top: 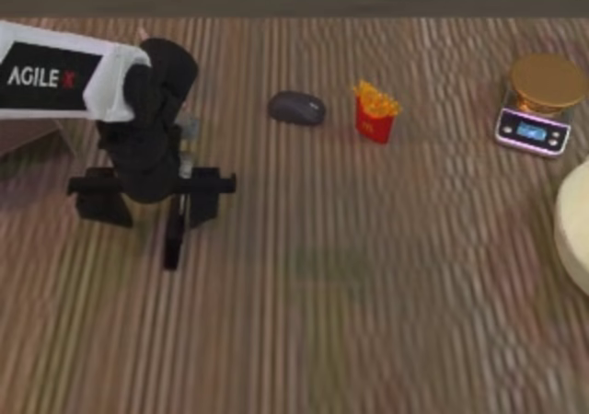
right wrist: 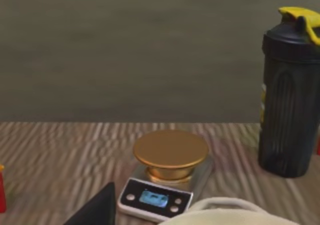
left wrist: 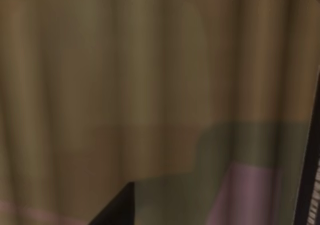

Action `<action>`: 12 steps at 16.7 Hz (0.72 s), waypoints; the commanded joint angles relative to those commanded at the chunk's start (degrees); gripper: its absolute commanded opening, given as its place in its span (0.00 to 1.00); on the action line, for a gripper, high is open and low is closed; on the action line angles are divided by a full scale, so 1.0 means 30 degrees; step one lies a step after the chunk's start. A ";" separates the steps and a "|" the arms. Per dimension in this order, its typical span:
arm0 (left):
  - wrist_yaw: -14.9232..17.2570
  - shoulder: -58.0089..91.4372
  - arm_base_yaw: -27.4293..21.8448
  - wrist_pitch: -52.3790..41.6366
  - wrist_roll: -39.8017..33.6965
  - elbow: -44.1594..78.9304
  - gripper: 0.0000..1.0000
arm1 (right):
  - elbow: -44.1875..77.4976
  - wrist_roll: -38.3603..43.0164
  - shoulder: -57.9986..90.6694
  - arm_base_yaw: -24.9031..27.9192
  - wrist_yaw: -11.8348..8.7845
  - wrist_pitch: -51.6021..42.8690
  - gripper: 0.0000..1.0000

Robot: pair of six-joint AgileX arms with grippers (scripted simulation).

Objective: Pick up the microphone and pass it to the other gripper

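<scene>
Black and slim, the stick microphone [top: 172,236] lies on the striped brown wooden table [top: 368,294] at the left, directly under the left gripper [top: 175,193]. Whether that gripper grasps it, I cannot tell. Farther right sit a dark grey oval mouse [top: 296,108], a red fries box [top: 375,112] and a gold-topped scale [top: 538,103].

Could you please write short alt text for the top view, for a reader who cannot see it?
The left arm's gripper reaches down over the left side of the striped wooden table, with the slim black microphone lying below it. Farther back sit a dark grey mouse, a red fries box and a gold-topped scale.
</scene>
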 joint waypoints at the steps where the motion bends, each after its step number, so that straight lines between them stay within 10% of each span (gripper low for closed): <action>1: 0.0000 0.0000 0.0000 0.0000 0.0000 0.0000 0.40 | 0.0000 0.0000 0.0000 0.0000 0.0000 0.0000 1.00; 6: 0.0000 0.0000 0.0000 0.0000 0.0000 0.0000 0.02 | 0.0000 0.0000 0.0000 0.0000 0.0000 0.0000 1.00; 12: 0.0000 0.0000 0.0000 0.0000 0.0000 0.0000 0.00 | 0.0000 0.0000 0.0000 0.0000 0.0000 0.0000 1.00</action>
